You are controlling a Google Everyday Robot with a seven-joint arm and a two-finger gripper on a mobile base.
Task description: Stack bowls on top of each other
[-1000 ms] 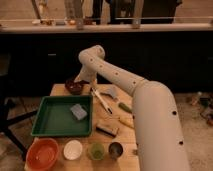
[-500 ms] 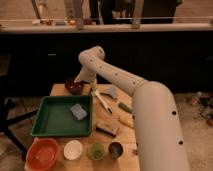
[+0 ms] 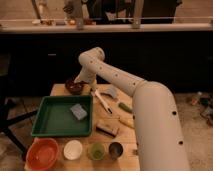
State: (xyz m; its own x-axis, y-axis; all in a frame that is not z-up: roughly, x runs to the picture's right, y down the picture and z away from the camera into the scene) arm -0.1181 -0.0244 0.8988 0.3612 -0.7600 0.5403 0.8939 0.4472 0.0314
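Single-arm reach over the tabletop (image 3: 59, 90), with the green tray (image 3: 55, 119) as landmark. No visible change across the last second: same arm pose, same object layout, no bowl displaced.

Hand (image 3: 83, 83) just behind the tray's rear edge, at the right rim of the dark maroon bowl (image 3: 74, 87). Jaws spread wide, though not fully, with nothing lifted. Contact with the rim not discernible.

Maroon bowl upright on the tabletop behind the tray, toward its right half. Orange-red bowl (image 3: 42, 153) in front of the tray's left corner, well apart from the maroon bowl, with the whole tray between the two. White bowl (image 3: 73, 149) and pale green cup (image 3: 96, 150) in a row to the right of the orange-red bowl, in front of the tray.

Meaning for the task: stacking not yet begun. Probably a pause before closing on the maroon bowl. Remaining, by this reading: grasp at the rim, carry forward over the tray, and release into the wider orange-red bowl.
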